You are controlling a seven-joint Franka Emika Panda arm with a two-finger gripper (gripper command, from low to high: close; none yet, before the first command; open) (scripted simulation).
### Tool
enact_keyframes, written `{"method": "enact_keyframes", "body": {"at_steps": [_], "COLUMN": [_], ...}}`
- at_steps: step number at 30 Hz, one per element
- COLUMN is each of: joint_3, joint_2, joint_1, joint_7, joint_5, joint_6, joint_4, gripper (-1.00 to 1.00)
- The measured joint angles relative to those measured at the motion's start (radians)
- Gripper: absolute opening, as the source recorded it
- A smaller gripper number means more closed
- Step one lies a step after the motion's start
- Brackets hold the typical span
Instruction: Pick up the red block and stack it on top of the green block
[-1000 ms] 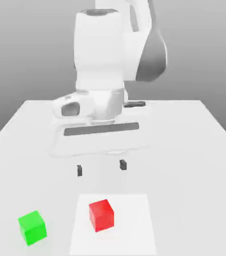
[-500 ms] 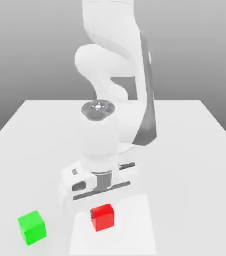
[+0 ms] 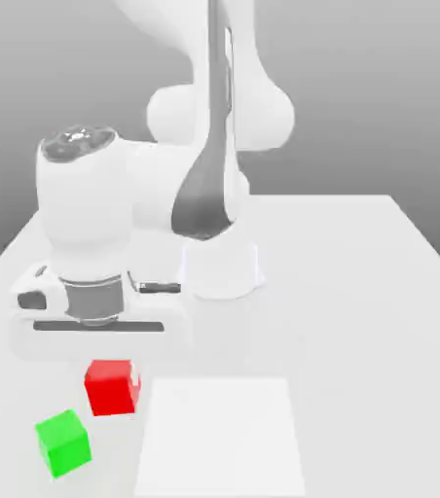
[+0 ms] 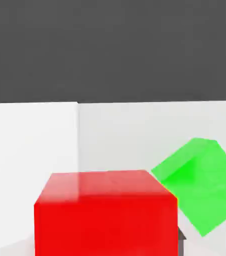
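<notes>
Squarely upright, red block point(image 3: 111, 386) sits beside the skewed green block point(image 3: 63, 443).

No readable text, label, brand, number or sign anywhere: none on the red block point(image 3: 112, 385), plain matte faces; none on the green block point(image 3: 63, 443), equally bare; none on the white arm point(image 3: 136, 209) or the table point(image 3: 360, 292); same blank faces on both blocks from the hand view, red point(image 4: 105, 212) and green point(image 4: 202, 192)
</notes>
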Motion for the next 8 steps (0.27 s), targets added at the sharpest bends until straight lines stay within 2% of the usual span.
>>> {"method": "enact_keyframes", "body": {"at_steps": [4,5,8], "joint_3": [0.022,0.033,0.033], "joint_2": [0.124,0.153,0.153], "joint_1": [-0.031,-0.040,-0.040], "joint_7": [-0.023,-0.034,-0.034], "joint_5": [0.071,0.086,0.086], "joint_6": [0.095,0.121,0.121], "joint_4": [0.025,0.028,0.028], "gripper": [-1.00,1.00,1.00]}}
